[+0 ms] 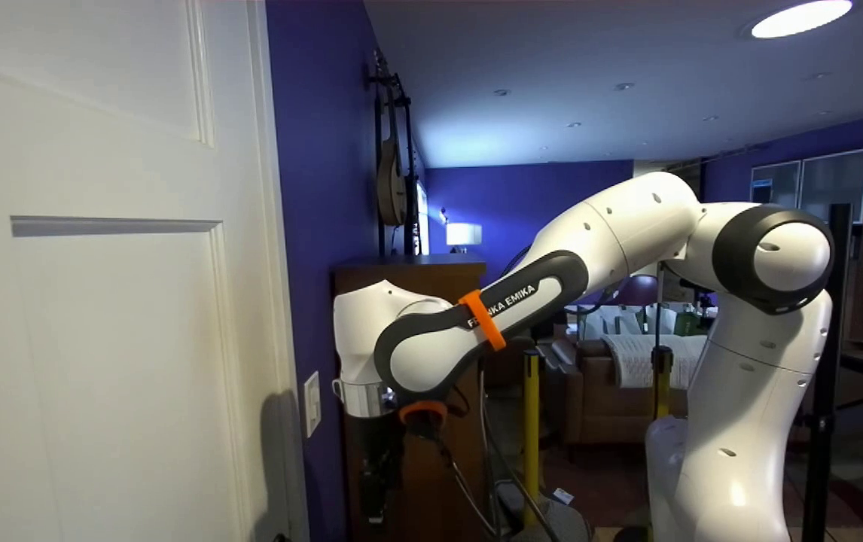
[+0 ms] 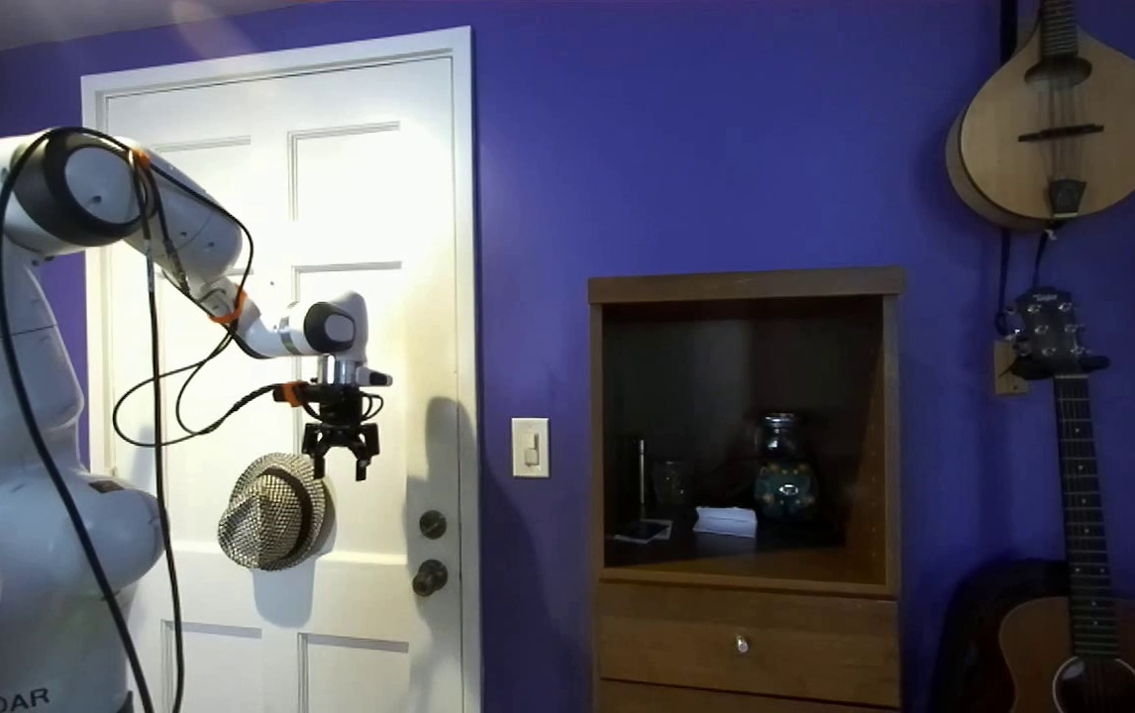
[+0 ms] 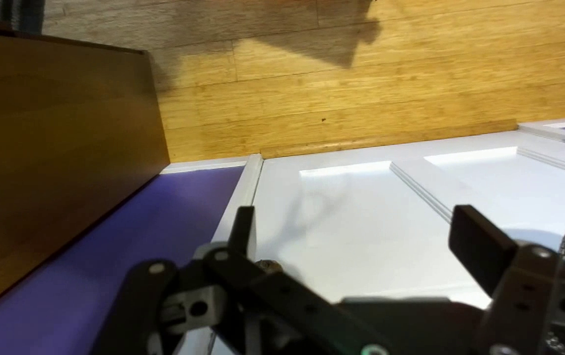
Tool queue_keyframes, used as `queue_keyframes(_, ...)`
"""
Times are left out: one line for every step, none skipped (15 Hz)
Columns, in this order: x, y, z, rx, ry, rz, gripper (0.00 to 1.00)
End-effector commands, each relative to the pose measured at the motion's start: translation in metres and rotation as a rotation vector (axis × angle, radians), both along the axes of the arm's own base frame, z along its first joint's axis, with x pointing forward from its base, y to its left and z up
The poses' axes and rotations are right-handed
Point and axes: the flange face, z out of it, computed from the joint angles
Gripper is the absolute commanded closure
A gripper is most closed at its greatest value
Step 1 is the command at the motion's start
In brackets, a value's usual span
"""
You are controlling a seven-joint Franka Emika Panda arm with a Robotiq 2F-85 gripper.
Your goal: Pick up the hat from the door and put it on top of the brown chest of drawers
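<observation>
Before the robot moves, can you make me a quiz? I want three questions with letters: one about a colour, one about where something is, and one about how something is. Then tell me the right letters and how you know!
1. What colour is the wall between the door and the brown chest of drawers?
A) Purple-blue
B) Green
C) Yellow

2. Where is the hat?
A) On the floor
B) On top of the chest
C) On the door

3. How is the robot's hand?
A) Shut on the hat
B) Open and empty
C) Shut with nothing in it

Right letters:
1: A, because purple-blue shows there in all three views.
2: C, because in an exterior view it sits against the white door, its shadow falling just below.
3: B, because in the wrist view the fingers stand wide apart with nothing held between them.
</observation>
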Motion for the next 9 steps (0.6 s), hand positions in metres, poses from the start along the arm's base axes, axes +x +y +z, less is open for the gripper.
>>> queue_keyframes(-0.0018, 0.0051, 0.0, -0.002, 0.001, 0.007, 0.0)
queue_keyframes(-0.002, 0.0057, -0.0004, -0.003, 0.001, 0.009, 0.0)
queue_keyframes(-0.0015, 0.004, -0.0007, -0.003, 0.002, 0.005, 0.0)
queue_keyframes(-0.0007, 0.0018, -0.0007, -0.002, 0.002, 0.001, 0.0)
queue_keyframes(-0.0001, 0.0001, -0.0008, -0.001, 0.003, -0.003, 0.0)
queue_keyframes(0.0, 0.0, -0.0009, -0.001, 0.003, -0.003, 0.0)
queue_keyframes(0.0, 0.0, -0.0009, -0.001, 0.003, -0.003, 0.0)
queue_keyframes(0.0001, -0.0001, -0.0009, -0.001, 0.003, -0.003, 0.0)
queue_keyframes(0.0, 0.0, -0.001, -0.001, 0.003, -0.003, 0.0)
